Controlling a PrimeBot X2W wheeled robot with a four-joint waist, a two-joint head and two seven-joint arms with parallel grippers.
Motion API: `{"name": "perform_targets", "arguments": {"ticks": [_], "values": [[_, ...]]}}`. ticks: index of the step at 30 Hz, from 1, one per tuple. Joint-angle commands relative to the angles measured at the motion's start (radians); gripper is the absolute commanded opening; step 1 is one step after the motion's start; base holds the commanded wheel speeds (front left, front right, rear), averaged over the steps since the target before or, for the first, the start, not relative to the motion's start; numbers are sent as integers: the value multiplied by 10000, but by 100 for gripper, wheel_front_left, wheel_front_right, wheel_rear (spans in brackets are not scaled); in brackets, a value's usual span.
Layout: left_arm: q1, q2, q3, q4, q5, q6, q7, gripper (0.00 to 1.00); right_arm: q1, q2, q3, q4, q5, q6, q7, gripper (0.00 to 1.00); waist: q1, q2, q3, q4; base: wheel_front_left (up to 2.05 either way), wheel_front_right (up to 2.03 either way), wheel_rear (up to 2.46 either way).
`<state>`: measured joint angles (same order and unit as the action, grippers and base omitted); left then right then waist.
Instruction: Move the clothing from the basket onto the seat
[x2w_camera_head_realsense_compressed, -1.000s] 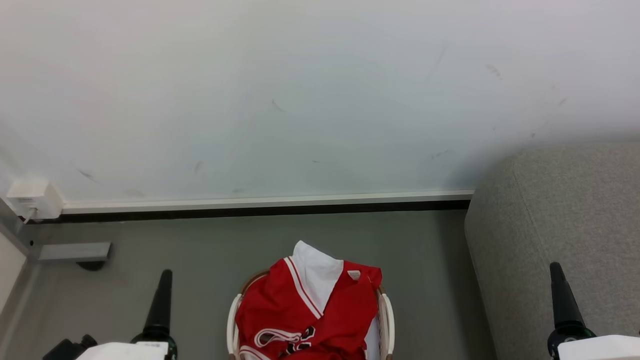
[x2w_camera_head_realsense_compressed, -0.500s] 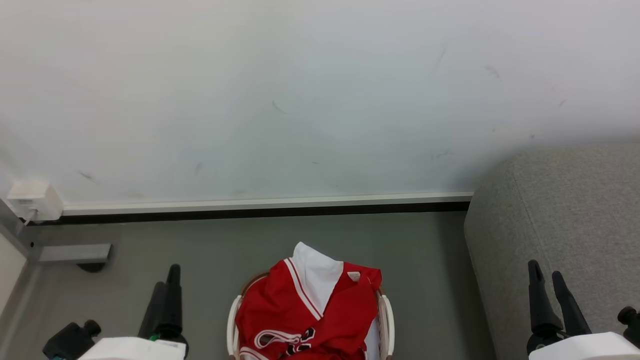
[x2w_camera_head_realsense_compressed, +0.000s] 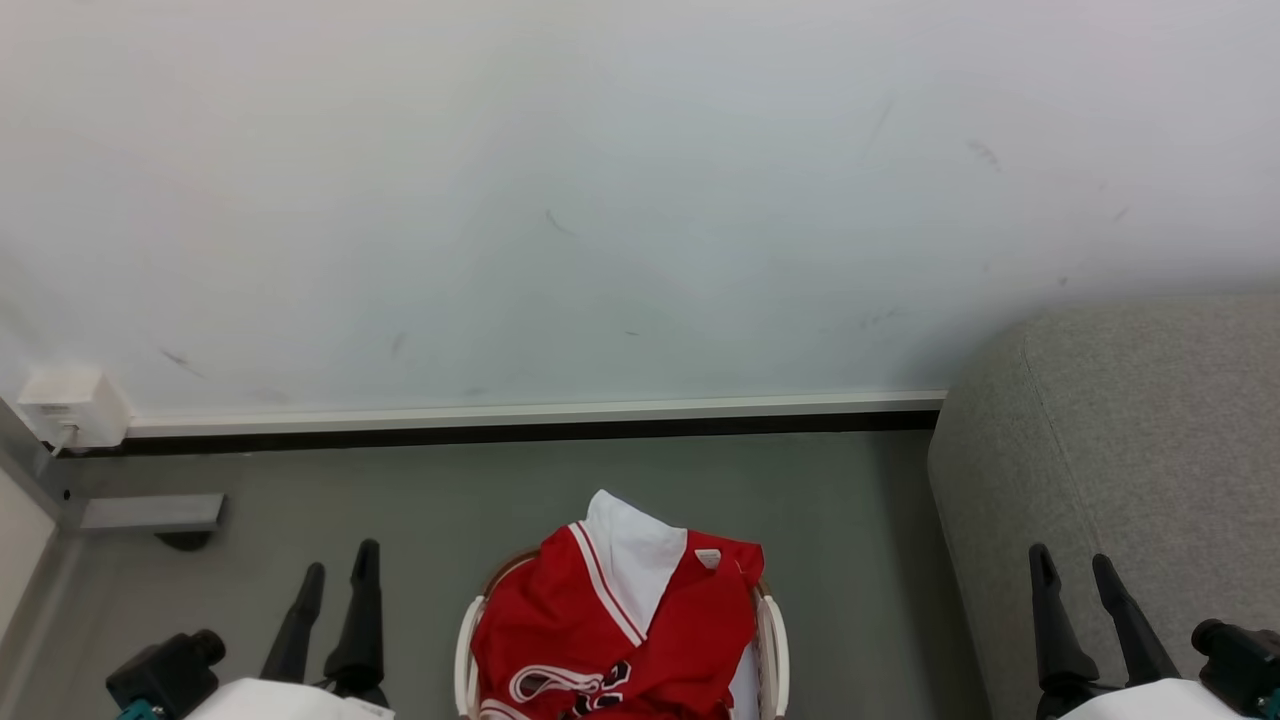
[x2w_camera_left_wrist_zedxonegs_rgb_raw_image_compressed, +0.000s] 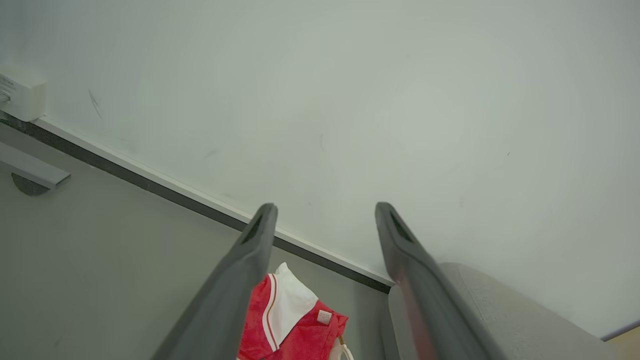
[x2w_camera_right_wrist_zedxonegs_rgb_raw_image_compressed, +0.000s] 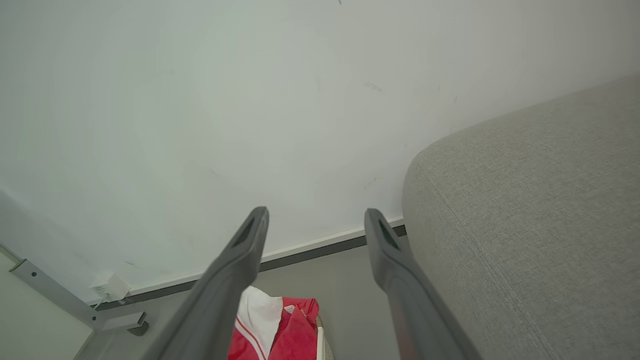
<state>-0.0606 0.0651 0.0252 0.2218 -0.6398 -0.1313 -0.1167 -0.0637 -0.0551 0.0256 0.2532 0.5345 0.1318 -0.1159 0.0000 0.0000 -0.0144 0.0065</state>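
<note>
The left gripper (x2w_camera_head_realsense_compressed: 340, 560) is spread wide. Its two dark fingers stand apart with only air between them, and it holds and touches nothing. The right gripper (x2w_camera_head_realsense_compressed: 1070, 556) is in the same state: fingers spread, nothing gripped.

Between the two grippers, nearer to the robot than their fingertips, stands the basket (x2w_camera_head_realsense_compressed: 773, 640). The clothing (x2w_camera_head_realsense_compressed: 600, 625) is inside it, heaped higher than the rim. It is red cloth with white stripe trim, and a white panel points away from the robot. The near half of the basket is cut off by the lower edge of the head view, so the lettering on the jersey is only partly readable but the sides of the basket can be made out.

Both grippers point forward with the fingers directed to the wall (x2w_camera_head_realsense_compressed: 640, 200). Their pale forearms are cut off at the same lower edge.

The seat (x2w_camera_head_realsense_compressed: 1130, 420) lies at the outer side of the right gripper and extends beyond it. In the right wrist view the fingers are close beside it but apart from it. Nothing lies on the visible part of the seat.

Beyond the fingertips is grey floor (x2w_camera_head_realsense_compressed: 560, 470), then the wall. Far past the left gripper, on its outer side, a small white box (x2w_camera_head_realsense_compressed: 72, 405) sits low on the wall.
</note>
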Motion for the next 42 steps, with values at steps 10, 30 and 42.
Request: {"name": "perform_targets", "arguments": {"ticks": [10,30,42], "values": [[49,317,-122,4,1523,71,-330,100,-129,-63,130,293,-1319,-11,-339,100,0,0,-33,53,0,0,0],[275,713,-380,-106,3582,336,-806,100,-46,31,351,786,-3065,-15,-827,100,0,0,8,6,0,0,0],[377,638,-344,143,4334,296,-1084,100,41,44,474,954,-3717,-17,-1080,100,0,0,-25,88,0,0,0]]}}
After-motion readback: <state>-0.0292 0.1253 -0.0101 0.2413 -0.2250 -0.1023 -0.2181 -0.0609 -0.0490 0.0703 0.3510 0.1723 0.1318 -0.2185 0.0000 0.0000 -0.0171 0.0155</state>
